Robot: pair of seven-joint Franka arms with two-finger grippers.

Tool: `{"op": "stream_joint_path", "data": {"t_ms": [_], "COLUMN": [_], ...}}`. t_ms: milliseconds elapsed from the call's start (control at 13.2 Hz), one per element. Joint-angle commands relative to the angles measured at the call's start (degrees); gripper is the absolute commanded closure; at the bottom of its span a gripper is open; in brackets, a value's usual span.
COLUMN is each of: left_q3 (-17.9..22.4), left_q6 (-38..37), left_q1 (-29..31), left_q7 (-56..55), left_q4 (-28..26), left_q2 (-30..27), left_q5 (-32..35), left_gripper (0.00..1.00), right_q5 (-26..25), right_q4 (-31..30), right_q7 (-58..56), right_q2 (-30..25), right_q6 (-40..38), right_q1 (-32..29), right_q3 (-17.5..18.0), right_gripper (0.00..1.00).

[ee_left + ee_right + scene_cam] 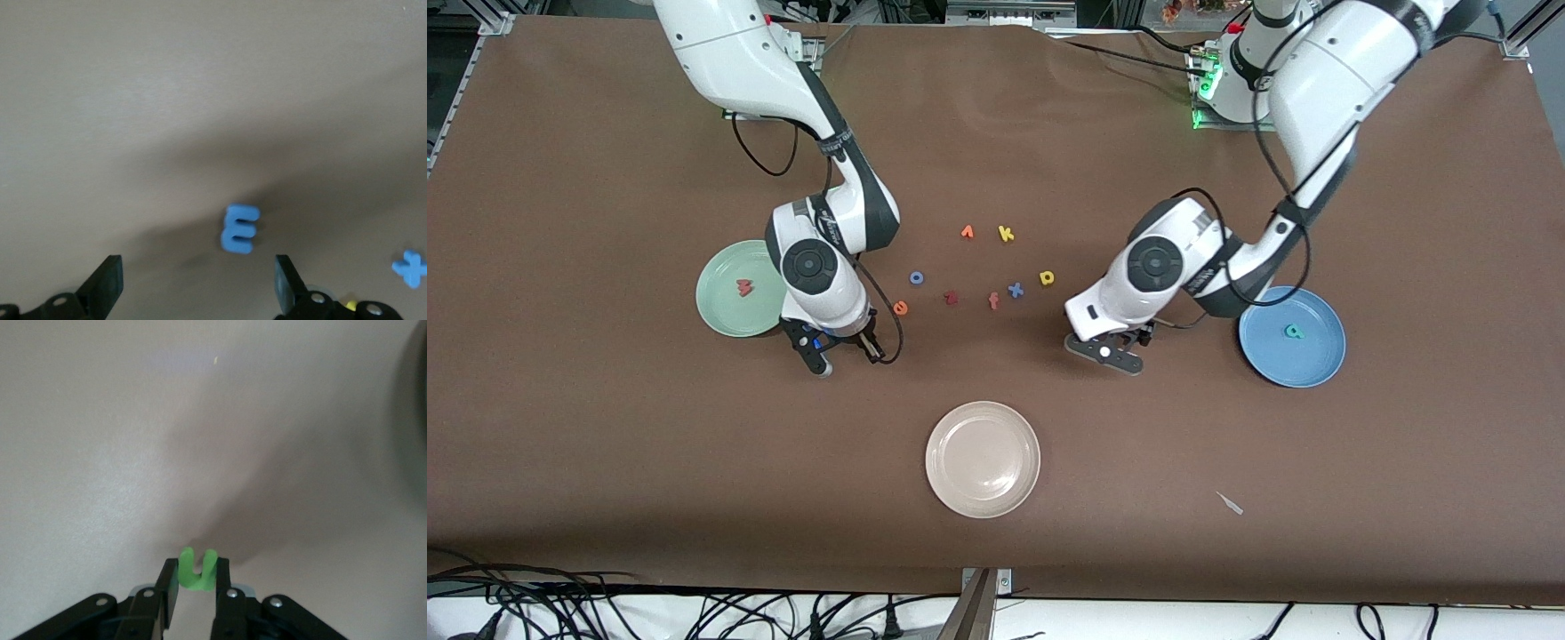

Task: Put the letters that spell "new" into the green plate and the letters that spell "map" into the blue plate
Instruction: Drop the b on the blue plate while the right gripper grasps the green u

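- The brown bench carries everything, and both my arms reach down over it.
- The green plate lies toward my right arm's end, with the pink-red w in it.
- The blue plate lies toward my left arm's end, with the teal a in it.
- A cream-white plate sits nearer the front camera than the other two, between them.
- My right gripper is low beside the green plate, on the side toward the middle of the bench; its jaws are clenched on the green n.
- My left gripper hangs low over the bench, between the loose letters and the blue plate; its jaws are spread wide and grasp nothing.
- The blue m lies on the bench just ahead of those spread jaws, apart from both.
- The loose letters lie mid-bench between my arms: the yellow p closest to my left arm and the orange e closest to my right gripper.
- Among them lie a yellow k, a blue x, an orange-red f, a dark red letter, a small blue ring-shaped letter and an orange piece.
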Motion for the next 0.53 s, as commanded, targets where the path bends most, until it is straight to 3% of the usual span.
{"op": "stream_joint_path", "data": {"t_ms": [0, 455], "left_q3": [2.31, 2.4], "left_q6": [-0.39, 3.3], "left_q1": [-2.46, -3.25], "left_q7": [-0.56, -0.56], "left_q4": [2.55, 2.37], "left_q2": [1.25, 3.27], "left_q5": [-0.77, -0.24], "left_gripper": [0.0, 0.0], "right_q5": [0.95, 1.3], "right_q4": [-1.35, -20.92], "right_q7": [-8.92, -28.61], "right_q2": [-5.63, -17.84], "right_q6": [-8.86, -7.23], "right_q1": [-0.74, -0.74], "right_q3": [-2.57, -10.31], "right_gripper": [0.87, 0.87]}}
